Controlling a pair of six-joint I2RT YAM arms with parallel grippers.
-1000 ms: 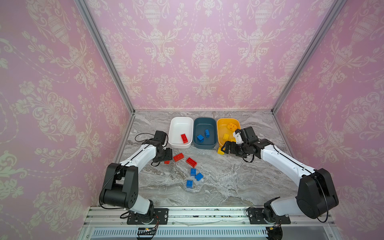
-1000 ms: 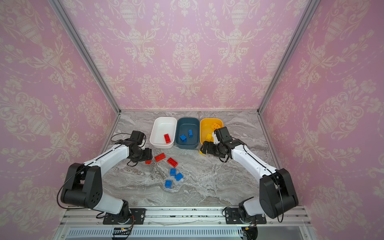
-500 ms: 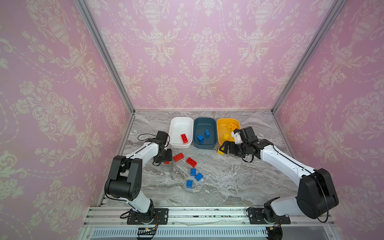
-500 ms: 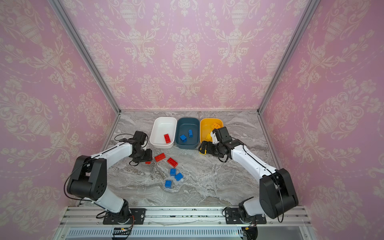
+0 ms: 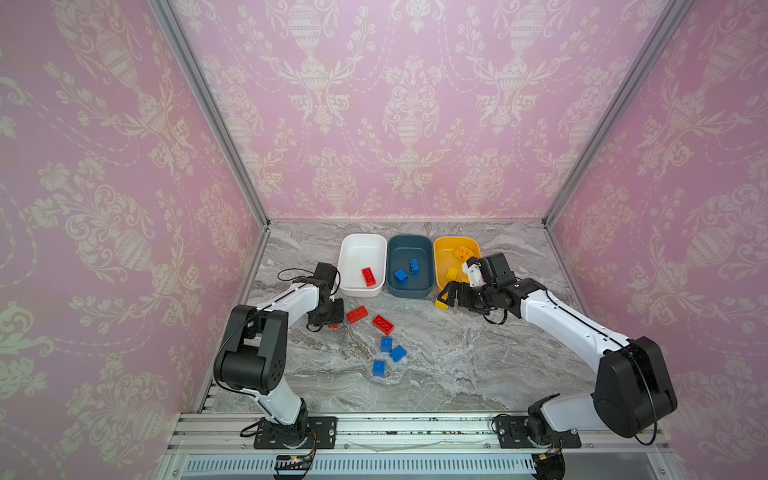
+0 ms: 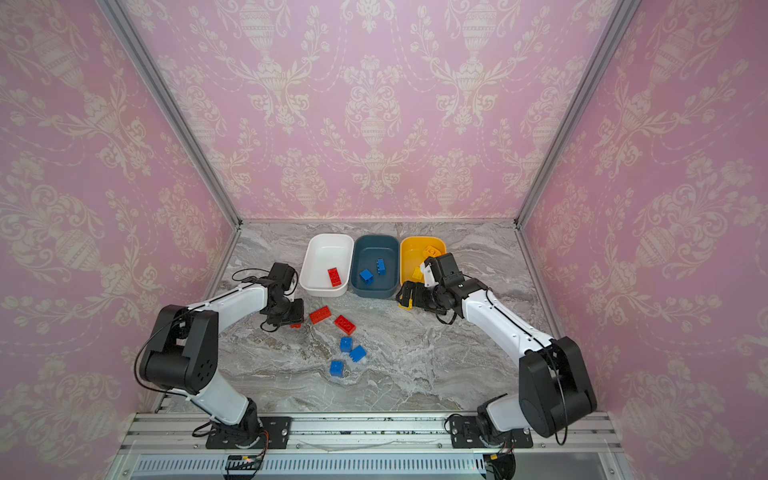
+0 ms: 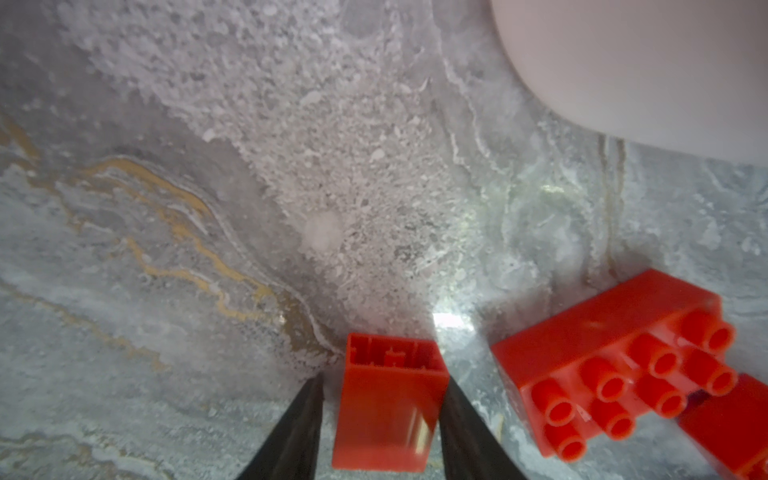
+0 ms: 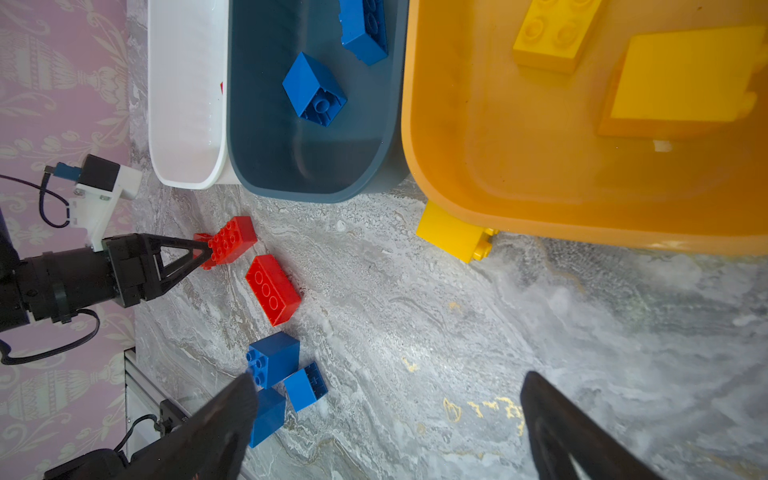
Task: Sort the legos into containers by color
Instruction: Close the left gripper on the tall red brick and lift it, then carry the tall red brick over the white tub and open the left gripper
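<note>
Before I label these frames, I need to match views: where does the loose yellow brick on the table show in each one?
Top view: yellow brick at the yellow tub's near left corner.
Top view: brick at the same tub corner.
Left wrist: not in it.
Right wrist: brick beside the tub's outer wall.
Shared landmark: the yellow tub.

In both top views the left hand covers all but a sliver of a small red plastic brick, left of centre. The right hand half hides a yellow studded brick. A second red brick runs off the left wrist view.
</note>
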